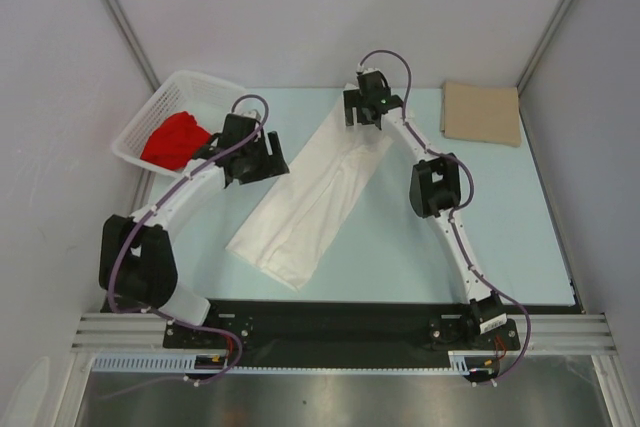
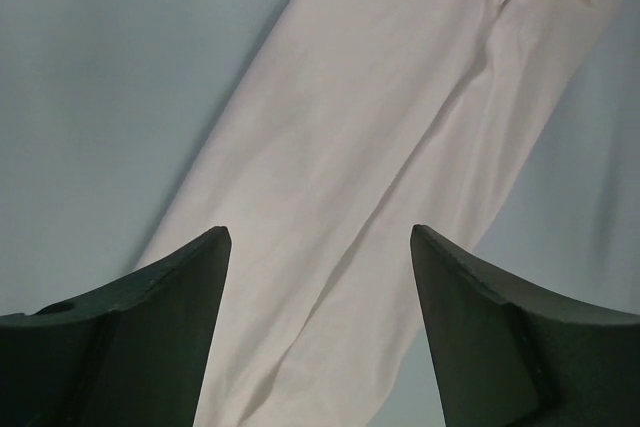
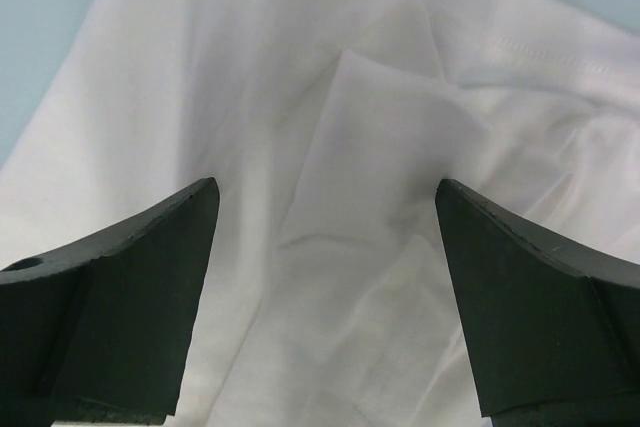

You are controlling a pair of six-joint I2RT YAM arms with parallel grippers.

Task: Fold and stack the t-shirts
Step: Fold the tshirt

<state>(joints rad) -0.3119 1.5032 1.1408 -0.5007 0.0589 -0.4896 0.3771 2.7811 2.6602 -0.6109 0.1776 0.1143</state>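
Free room right of centre, obstacles elsewhere
Bare worktop (image 1: 510, 237) lies lower right; white t-shirt (image 1: 310, 202) crosses mid-frame diagonally, basket (image 1: 143, 119) upper left, tan t-shirt (image 1: 482, 113) upper right.

Lit brightly and evenly from above. Only soft, faint shadows on the desk (image 1: 420, 247). Dull glare along the metal strip (image 1: 330, 397) at the near edge. In both wrist views, slightly soft focus; white t-shirt (image 3: 250, 67) well short of overexposure.
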